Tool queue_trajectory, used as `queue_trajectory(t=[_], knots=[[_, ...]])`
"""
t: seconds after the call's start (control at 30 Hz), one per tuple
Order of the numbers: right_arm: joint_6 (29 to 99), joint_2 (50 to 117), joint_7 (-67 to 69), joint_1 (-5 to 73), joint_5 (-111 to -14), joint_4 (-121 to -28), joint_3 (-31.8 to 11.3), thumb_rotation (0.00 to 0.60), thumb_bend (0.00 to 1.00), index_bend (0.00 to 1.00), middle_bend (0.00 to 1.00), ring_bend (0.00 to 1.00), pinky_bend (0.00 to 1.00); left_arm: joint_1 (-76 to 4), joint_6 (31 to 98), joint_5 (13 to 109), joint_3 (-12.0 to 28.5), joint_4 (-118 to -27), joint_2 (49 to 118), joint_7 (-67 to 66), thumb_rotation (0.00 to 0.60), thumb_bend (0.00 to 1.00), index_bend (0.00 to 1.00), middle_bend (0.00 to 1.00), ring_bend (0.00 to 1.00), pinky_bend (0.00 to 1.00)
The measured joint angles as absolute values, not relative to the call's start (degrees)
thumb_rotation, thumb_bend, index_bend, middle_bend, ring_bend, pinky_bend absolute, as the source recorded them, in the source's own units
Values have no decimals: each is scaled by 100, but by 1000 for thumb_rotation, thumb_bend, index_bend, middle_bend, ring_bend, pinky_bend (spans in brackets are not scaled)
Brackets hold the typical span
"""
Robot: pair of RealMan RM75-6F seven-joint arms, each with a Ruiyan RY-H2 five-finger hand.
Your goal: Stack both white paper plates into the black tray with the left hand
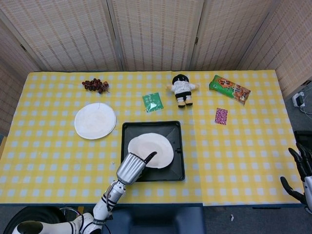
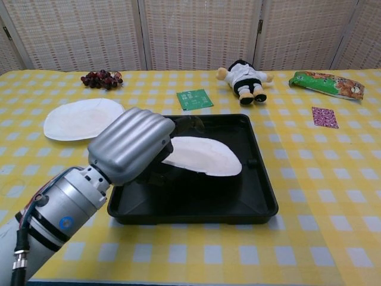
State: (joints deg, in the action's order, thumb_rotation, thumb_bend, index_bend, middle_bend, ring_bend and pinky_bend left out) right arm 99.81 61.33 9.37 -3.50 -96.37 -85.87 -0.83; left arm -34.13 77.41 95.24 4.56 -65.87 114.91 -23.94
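Yellow checked table (image 1: 234,146), left hand (image 2: 128,146) fingers clamped on white plate (image 2: 202,157) over black tray (image 2: 262,199).

The left arm reaches up from the near edge, its silver-backed left hand (image 2: 134,146) curled over and gripping the near rim of a white paper plate (image 2: 202,156); the black right hand (image 1: 298,170) hangs at the far right, fingers spread, holding nothing.

yellow and white checked cloth covers the bench (image 1: 243,146). both paper plates (image 1: 95,120) (image 1: 153,147) are white, the tray (image 1: 178,146) black, the left robot hand (image 2: 131,146) silver-grey, the grapes (image 1: 95,85) dark red, the snack bag (image 1: 229,88) green and orange.
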Motion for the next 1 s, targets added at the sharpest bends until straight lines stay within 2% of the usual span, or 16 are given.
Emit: queue_trajectory(t=[0.27,0.47,0.6,0.87,1.0], knots=[[10111,6180,819,-386,-9834,-8630,-26,600,367,0,0,0,0,-3175,7576,9287,320,-7721,10963,-3146,600,338,290,1000,1000,1000],[10216,6164,899,-431,-9874,-8616,-21,600,367,0,0,0,0,-3163,7218,9006,319,-7665,11049,-3406,600,321,293,1000,1000,1000],[10200,6149,948,-426,-9832,-8592,-42,600,367,0,0,0,0,-3201,7058,8822,430,-7591,11112,-3522,600,232,280,1000,1000,1000],[10120,6156,924,-395,-9792,-8584,-58,600,366,0,0,0,0,-3359,6867,8647,665,-7479,11205,-3623,600,150,189,1000,1000,1000],[10153,6158,916,-415,-9807,-8584,-51,600,367,0,0,0,0,-3446,6638,8456,744,-7732,11105,-4016,600,133,151,1000,1000,1000]])
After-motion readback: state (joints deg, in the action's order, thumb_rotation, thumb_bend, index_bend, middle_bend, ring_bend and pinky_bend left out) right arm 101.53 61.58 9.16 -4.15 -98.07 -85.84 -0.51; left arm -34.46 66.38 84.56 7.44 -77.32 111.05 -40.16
